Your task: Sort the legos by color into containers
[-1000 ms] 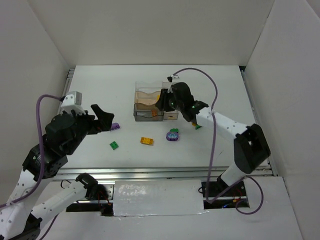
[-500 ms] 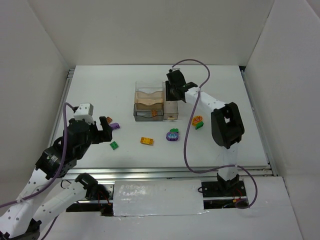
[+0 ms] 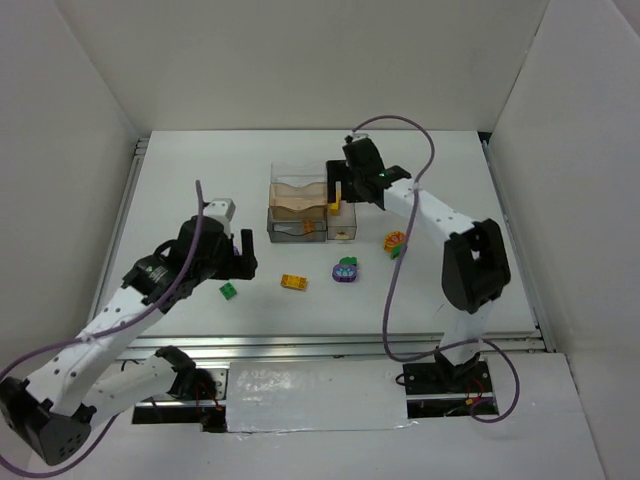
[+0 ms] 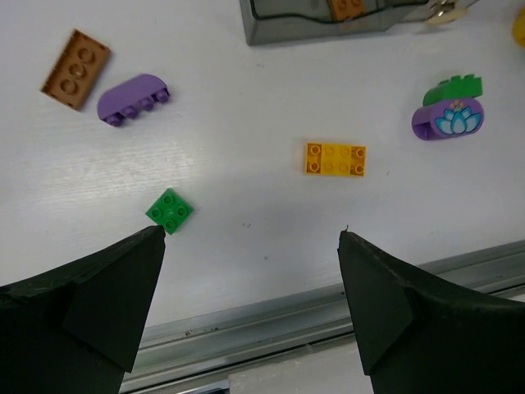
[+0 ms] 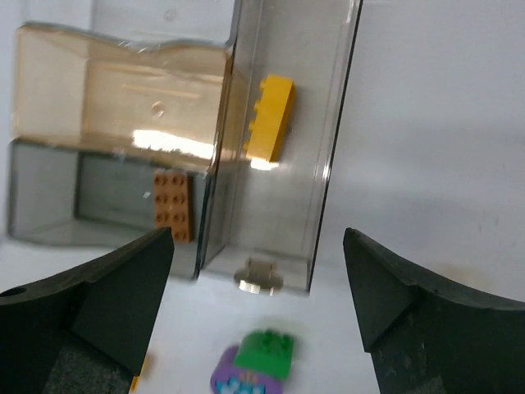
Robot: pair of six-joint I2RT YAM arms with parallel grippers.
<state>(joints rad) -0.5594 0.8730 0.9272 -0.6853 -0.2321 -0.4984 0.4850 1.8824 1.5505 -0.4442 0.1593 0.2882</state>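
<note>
The containers (image 3: pixel 298 205) are joined clear bins at mid-table. My right gripper (image 3: pixel 347 186) hangs open over the narrow right bin (image 5: pixel 279 148), where a yellow lego (image 5: pixel 269 116) lies. An orange-brown lego (image 5: pixel 171 205) sits in the grey bin. My left gripper (image 4: pixel 253 234) is open and empty above the table's front, near a green lego (image 4: pixel 170 211) and a yellow lego (image 4: pixel 335 158). A rounded purple lego with a green top (image 4: pixel 449 115) lies to the right. A purple lego (image 4: pixel 131 98) and an orange-brown lego (image 4: pixel 75 57) lie to the left.
An orange and green piece (image 3: pixel 396 241) lies right of the bins. The tan bin (image 5: pixel 123 98) holds nothing I can see. A metal rail (image 4: pixel 271 320) runs along the table's front edge. White walls enclose the table on three sides.
My right gripper has opened, and the yellow lego now lies in the narrow bin. My left arm has swung right, toward the loose legos at the front.
</note>
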